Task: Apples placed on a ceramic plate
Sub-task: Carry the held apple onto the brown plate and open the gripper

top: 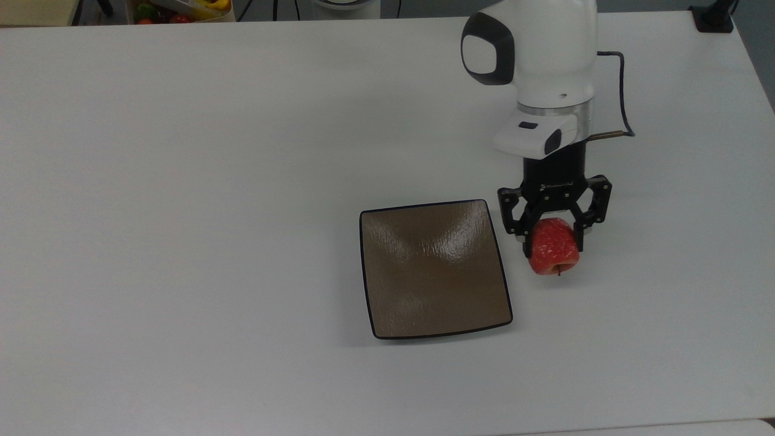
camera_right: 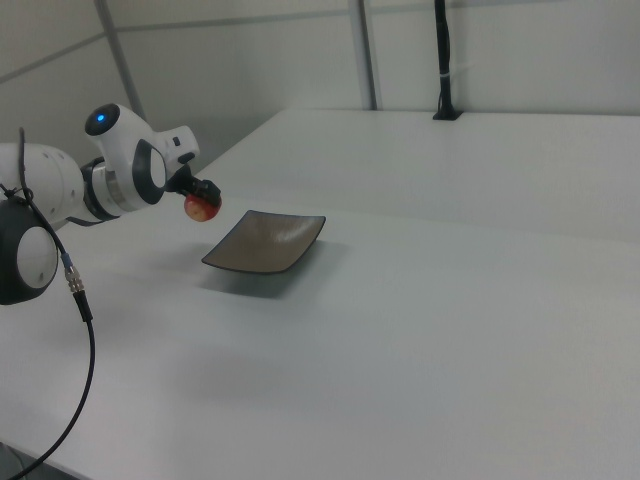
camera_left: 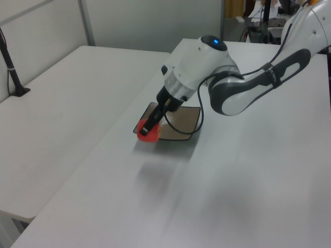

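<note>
- Top view: gripper (top: pixel 552 237) has its fingers (top: pixel 524 235) clamped on the apple (top: pixel 553 247), one on each side. Apple sits just off the top view's right edge of the plate (top: pixel 433 268), not over it. Plate bare, flat on the desk (top: pixel 181 181).
- Top view, progress: pick looks done; carry across and drop are left.
- Left view: apple (camera_left: pixel 148 130) hangs in the gripper (camera_left: pixel 148 128), clear of the desk (camera_left: pixel 155 206), with a soft shadow lying well below it. From this angle it overlaps the near corner of the plate (camera_left: pixel 182 124), but that is line of sight, not contact.
- Right view: apple (camera_right: pixel 201 207) held up in the air by the gripper (camera_right: pixel 204 193), above and to the right view's left of the plate (camera_right: pixel 262 244). Clear gap between them. Nothing on the plate.
- Judgement: roughly halfway. Grasp and lift achieved; left is a short sideways move to get over the plate's middle, lower, then open the fingers. Apple is small against the plate, so there's plenty of margin for the drop.
</note>
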`<state>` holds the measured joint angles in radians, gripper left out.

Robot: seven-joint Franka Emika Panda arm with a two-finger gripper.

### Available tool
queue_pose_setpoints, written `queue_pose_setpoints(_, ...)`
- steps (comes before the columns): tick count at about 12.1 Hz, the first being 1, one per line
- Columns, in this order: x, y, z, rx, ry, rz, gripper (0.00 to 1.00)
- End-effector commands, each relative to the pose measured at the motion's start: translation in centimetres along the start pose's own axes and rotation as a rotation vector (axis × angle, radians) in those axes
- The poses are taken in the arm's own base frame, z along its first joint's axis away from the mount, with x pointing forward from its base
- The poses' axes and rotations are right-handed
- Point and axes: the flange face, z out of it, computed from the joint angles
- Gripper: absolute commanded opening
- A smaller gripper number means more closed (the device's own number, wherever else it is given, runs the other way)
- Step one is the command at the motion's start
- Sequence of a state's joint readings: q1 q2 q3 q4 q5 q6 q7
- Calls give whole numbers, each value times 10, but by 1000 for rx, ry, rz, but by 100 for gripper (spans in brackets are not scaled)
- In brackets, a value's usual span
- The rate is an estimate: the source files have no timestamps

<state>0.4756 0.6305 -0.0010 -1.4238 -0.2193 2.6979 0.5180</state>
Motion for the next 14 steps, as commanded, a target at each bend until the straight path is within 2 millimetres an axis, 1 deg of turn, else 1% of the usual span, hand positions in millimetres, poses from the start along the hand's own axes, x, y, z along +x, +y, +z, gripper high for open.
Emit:
queue_pose_setpoints(1,10,34,-6,-39,12,33,53)
queue_pose_setpoints(2,15,49,-5,-53,15,50,59)
queue_pose_setpoints(3,16,55,-4,-58,13,56,63)
queue_pose_setpoints(4,15,56,-3,-60,10,57,79)
queue_pose_setpoints(6,15,59,-2,-70,12,46,82)
queue_pose_setpoints(7,14,60,-1,-73,12,41,87)
queue_pose_setpoints(14,14,63,-2,-86,-1,40,87)
